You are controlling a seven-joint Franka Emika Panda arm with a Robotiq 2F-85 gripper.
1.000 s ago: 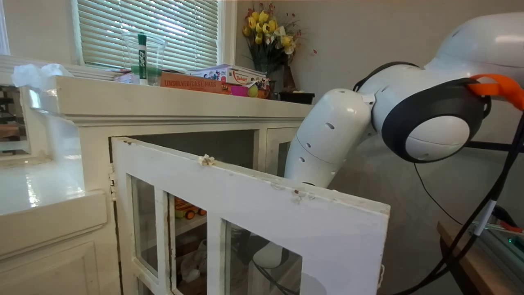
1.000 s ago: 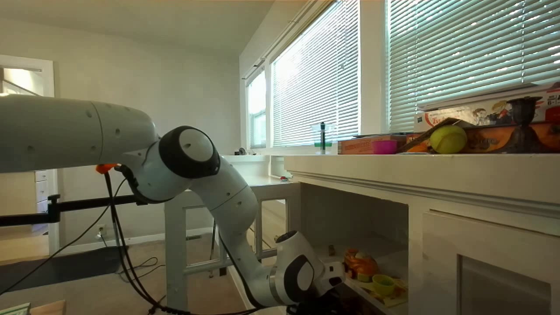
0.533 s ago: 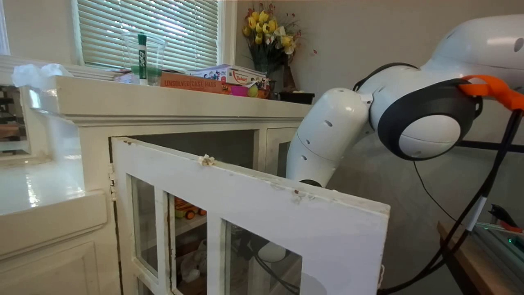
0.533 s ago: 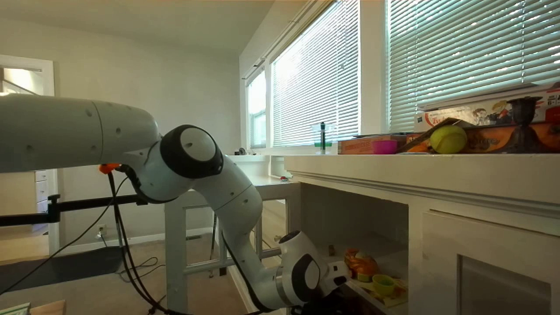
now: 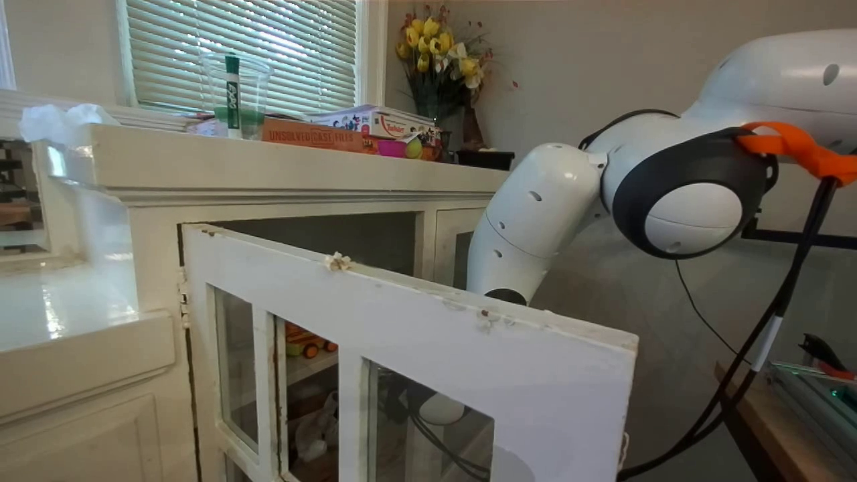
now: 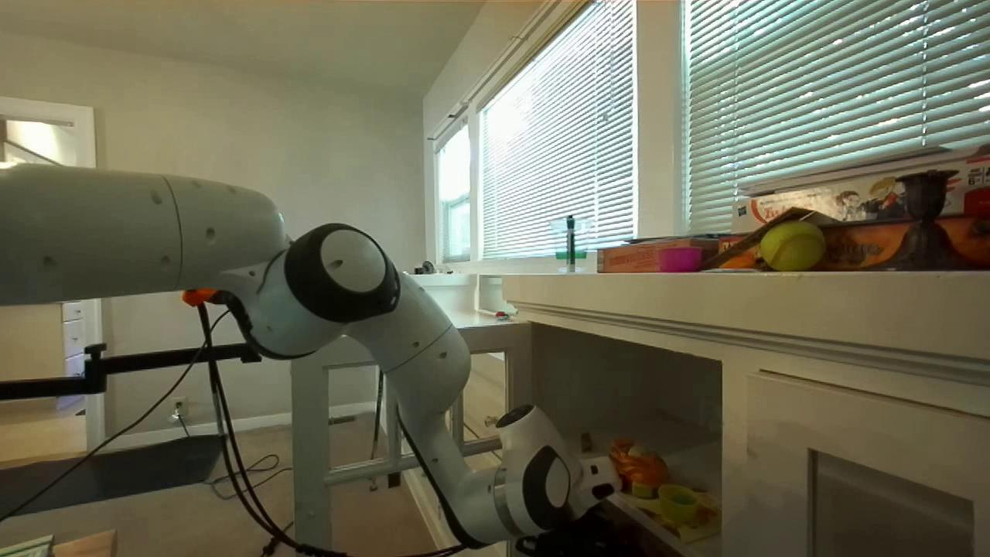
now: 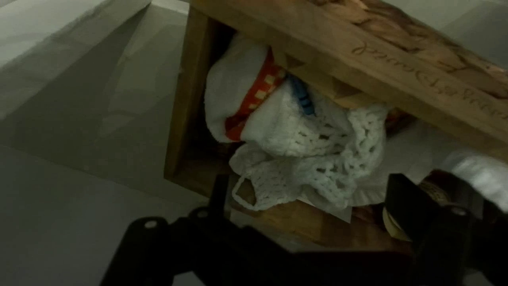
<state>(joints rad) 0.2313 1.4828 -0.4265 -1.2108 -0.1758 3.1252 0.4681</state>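
With my gripper [image 7: 308, 186] spread wide, I face white crocheted cloth [image 7: 311, 165] beyond my jaws, inside a wooden box [image 7: 341, 55].

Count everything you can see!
Cabinet: 1, cream, below blinds, door open
Wooden box: 1, brown, in cabinet
Cloth: some, white, in box
Crayon: 1, blue, on cloth
Toy car: 1, orange, in cabinet
Small cup: 1, lime, in cabinet
Ball: 1, yellow, cabinet top
Bowl: 1, pink, cabinet top
Marker: 1, green, cabinet top
Tumbler: 1, clear, by marker
Boxes: several, mixed, cabinet top
Flowers: several, mostly yellow, near boxes
Arm: 1, white, at cabinet
Gripper: 1, black, open, near cloth
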